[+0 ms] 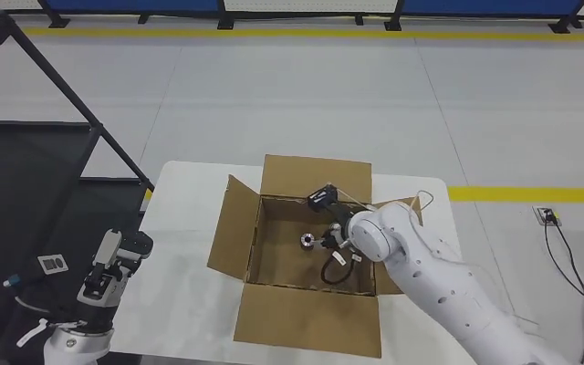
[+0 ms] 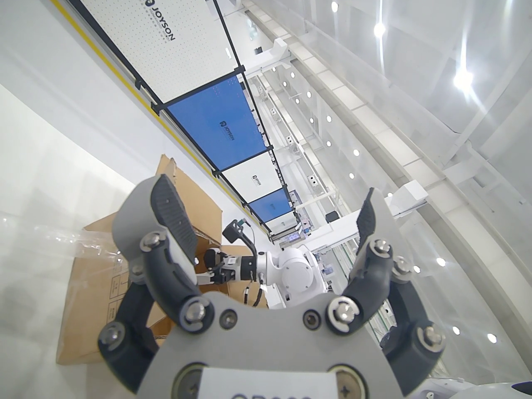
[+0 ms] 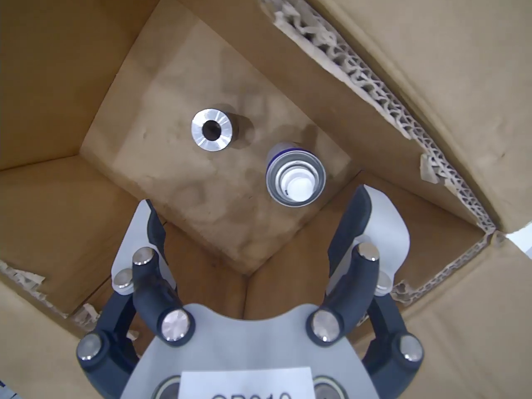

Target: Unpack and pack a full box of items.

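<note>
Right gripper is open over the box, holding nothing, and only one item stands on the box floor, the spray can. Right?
Not quite. The right gripper is open over the box, holding nothing, but two items stand on the box floor: the spray can and a metal cylinder beside it, not touching. The right wrist view shows both.

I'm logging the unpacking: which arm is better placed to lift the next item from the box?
Right, probably. The right gripper hangs open over the box, above the spray can and metal cylinder. The left gripper, also open, sits off beside the table, away from the box.
</note>
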